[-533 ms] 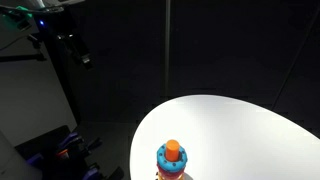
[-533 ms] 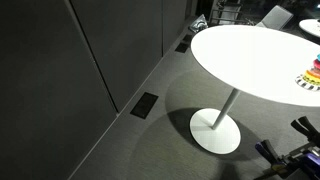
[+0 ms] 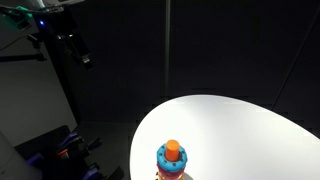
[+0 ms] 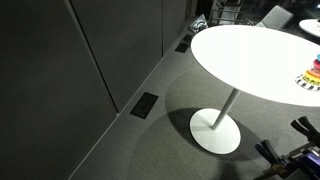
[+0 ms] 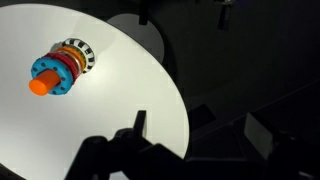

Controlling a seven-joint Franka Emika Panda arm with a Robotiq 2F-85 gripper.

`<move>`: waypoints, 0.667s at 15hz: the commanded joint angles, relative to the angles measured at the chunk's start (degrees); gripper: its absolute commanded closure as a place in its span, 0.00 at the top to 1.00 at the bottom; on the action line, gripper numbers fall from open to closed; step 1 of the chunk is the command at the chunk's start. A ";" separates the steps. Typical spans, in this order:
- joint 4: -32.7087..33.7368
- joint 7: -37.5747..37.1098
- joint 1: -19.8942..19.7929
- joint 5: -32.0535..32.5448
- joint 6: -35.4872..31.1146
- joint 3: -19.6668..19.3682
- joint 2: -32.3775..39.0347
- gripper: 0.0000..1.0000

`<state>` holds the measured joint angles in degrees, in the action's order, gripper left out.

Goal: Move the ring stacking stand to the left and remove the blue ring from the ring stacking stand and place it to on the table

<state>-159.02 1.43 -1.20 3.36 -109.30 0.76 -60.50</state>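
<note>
Hand: my hand (image 5: 135,140) shows only as a dark silhouette at the bottom of the wrist view. The fingers are spread wide, and it grips nothing I can see.
Hand position: high above the bench (image 5: 120,90), near its edge, well apart from the stand, touching nothing.
Ring stacking stand: the ring stacking stand (image 5: 72,58) sits on the bench, upper left in the wrist view. It is upright at the bottom edge in an exterior view (image 3: 172,165), and cut by the right frame edge in an exterior view (image 4: 313,72).
Blue ring: the blue ring (image 5: 47,70) is on the post, just under the orange top, with red and yellow rings below it. In an exterior view (image 3: 160,158) it is the top ring.
Bench: round white top (image 3: 240,125), single pedestal foot (image 4: 215,130) on grey floor.
Change vs earlier frame: none in either exterior view. Stand, ring and bench are in the same spots, and no motion shows.
</note>
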 commanded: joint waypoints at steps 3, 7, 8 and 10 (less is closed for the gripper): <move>1.16 -1.13 -0.03 0.44 -1.07 0.28 1.92 1.00; 2.35 -1.72 -0.19 0.44 -3.50 0.61 4.53 1.00; 2.61 -1.89 -0.26 0.50 -4.28 0.75 5.28 1.00; 3.41 -2.43 -0.45 0.60 -5.75 1.07 7.30 1.00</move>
<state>-158.43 0.69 -1.21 3.36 -113.74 1.08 -57.37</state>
